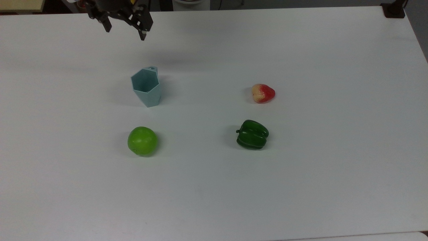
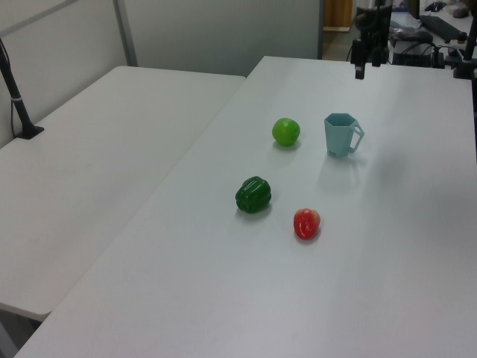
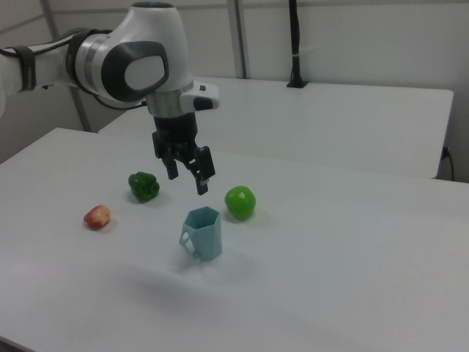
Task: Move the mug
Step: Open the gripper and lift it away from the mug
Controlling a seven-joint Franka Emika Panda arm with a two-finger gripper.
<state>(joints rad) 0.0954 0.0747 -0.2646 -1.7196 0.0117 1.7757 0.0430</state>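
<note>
The mug (image 1: pixel 146 86) stands upright on the white desk (image 1: pixel 301 187), its open hexagonal mouth facing up and nothing touching it. In the right view its handle (image 3: pixel 188 244) points toward the right view's lower left; in the left view the handle juts to the left view's right.

The pincer (image 3: pixel 187 173) hangs in the air above the mug, well clear of the rim, with its two dark fingers (image 3: pixel 205 180) spread apart and holding nothing. In the top view it sits near the upper edge, above and slightly to the top view's left of the mug.

A green apple (image 1: pixel 142 141) lies near the mug, below it in the top view. A dark green bell pepper (image 1: pixel 252 134) rests well apart toward the top view's right, and a red-and-cream fruit (image 1: pixel 263 93), possibly a wax apple, lies just above the pepper in the same view. All three sit separately on the desk.
</note>
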